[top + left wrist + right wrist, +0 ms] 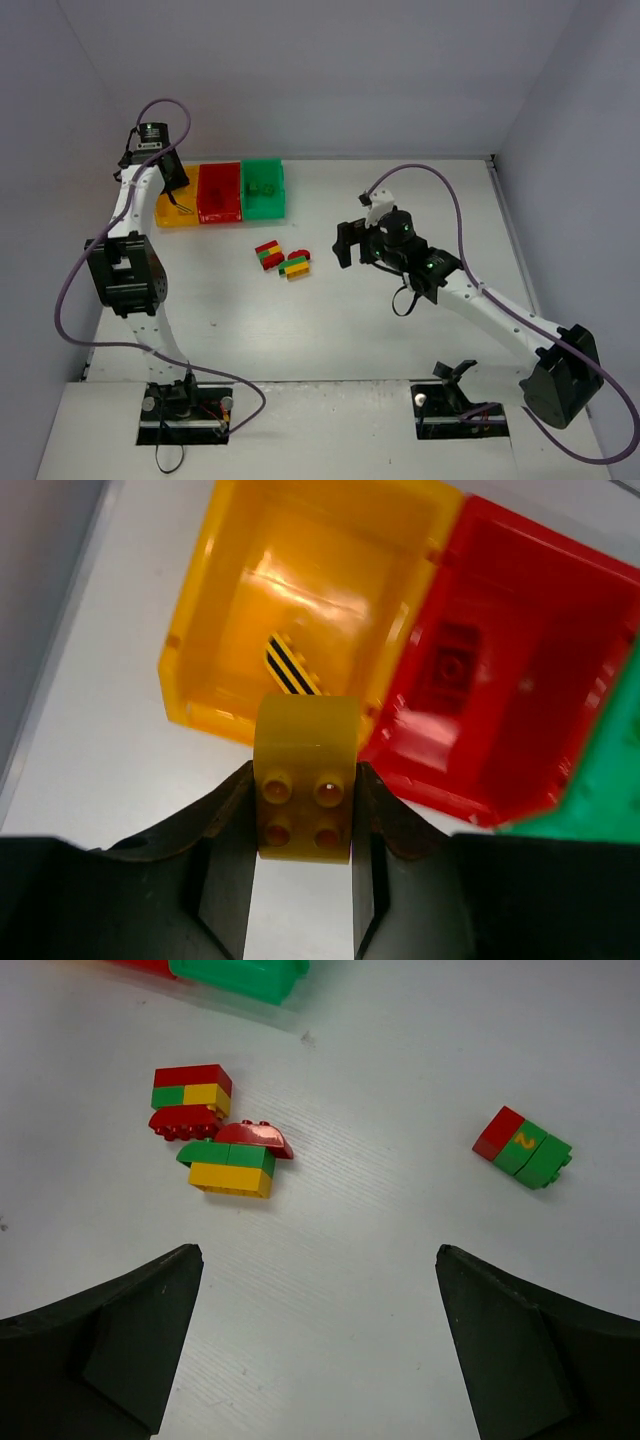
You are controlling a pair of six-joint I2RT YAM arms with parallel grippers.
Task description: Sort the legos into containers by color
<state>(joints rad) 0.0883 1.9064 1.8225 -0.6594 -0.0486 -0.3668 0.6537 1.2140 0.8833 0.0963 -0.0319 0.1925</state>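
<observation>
Yellow lego point(305, 780) in left gripper point(303, 825) — above yellow bin point(200, 630)

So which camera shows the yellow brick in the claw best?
The left wrist view: the yellow brick sits big and sharp in the left claw. Top view: too small to spot. Right wrist view: not there.

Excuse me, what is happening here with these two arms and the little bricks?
Bricks are being sorted by colour. The left gripper has its jaws shut on a yellow brick, held at the yellow bin, which contains a striped piece. A red brick lies in the red bin. The right gripper hovers open over the table, where mixed clumps of red, green and yellow bricks wait.
</observation>
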